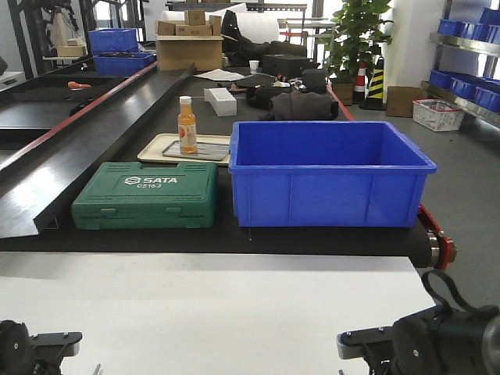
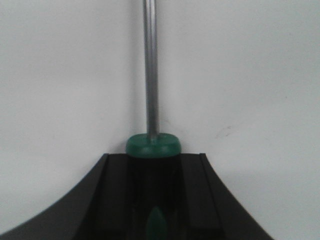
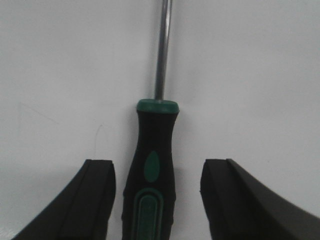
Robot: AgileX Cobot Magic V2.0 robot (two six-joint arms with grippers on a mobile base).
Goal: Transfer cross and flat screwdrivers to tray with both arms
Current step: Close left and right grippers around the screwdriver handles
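In the left wrist view, my left gripper point(image 2: 153, 165) is shut on the black-and-green handle of a screwdriver point(image 2: 151, 100); its steel shaft points away over the white table. In the right wrist view, my right gripper point(image 3: 157, 175) is open, its two black fingers point(image 3: 92, 200) astride the handle of a second black-and-green screwdriver point(image 3: 152, 170) lying on the white table, apart from both fingers. Both tips are out of frame, so cross or flat cannot be told. The beige tray point(image 1: 156, 147) sits on the black conveyor, holding an orange bottle point(image 1: 187, 125).
A green SATA tool case point(image 1: 146, 195) and a large blue bin point(image 1: 328, 172) stand on the conveyor in front of the tray. A white box point(image 1: 221, 101) and dark clutter lie further back. Both grippers' wrist ends point(image 1: 422, 344) show at the white table's near edge.
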